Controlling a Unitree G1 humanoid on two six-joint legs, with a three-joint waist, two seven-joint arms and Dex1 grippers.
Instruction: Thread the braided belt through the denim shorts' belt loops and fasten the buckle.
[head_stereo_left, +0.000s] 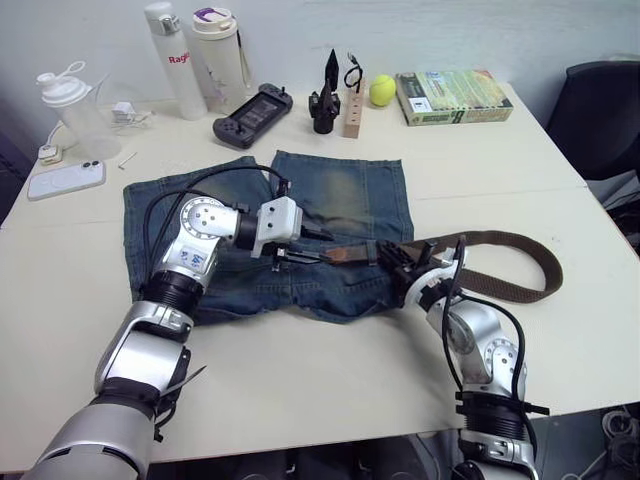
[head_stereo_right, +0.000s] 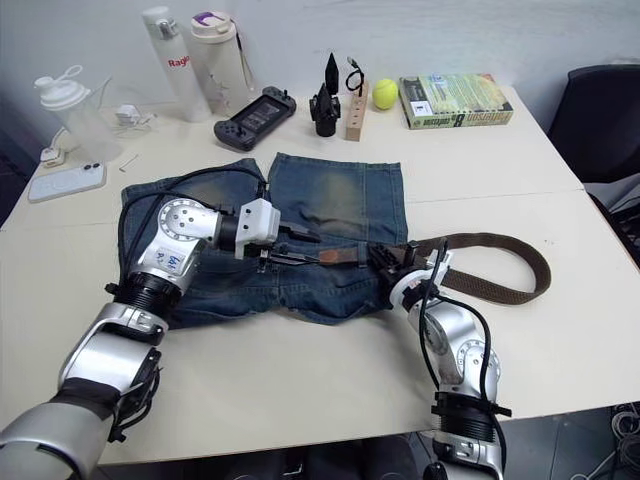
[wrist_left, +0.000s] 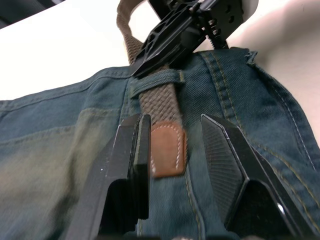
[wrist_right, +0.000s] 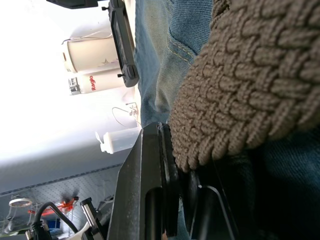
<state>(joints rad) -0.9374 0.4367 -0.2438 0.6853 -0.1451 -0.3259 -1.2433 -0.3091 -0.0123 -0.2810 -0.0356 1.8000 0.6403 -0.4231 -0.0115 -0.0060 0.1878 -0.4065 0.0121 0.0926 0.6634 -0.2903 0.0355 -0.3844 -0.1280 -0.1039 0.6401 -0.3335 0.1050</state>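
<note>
Tan belt tip (wrist_left: 167, 150) lies between the open left end effector (wrist_left: 175, 150) fingers.

Left tool (wrist_left: 172, 150) open, right tool (head_stereo_right: 385, 262) clamped.

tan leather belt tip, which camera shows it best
The left wrist view: the tan leather tip lies on the denim shorts between the open left end effector fingers, just past a belt loop. Both eye views show it as a small brown patch.

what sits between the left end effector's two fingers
The tan leather tip of the brown braided belt, flat on the blue denim shorts, seen in the left wrist view.
</note>
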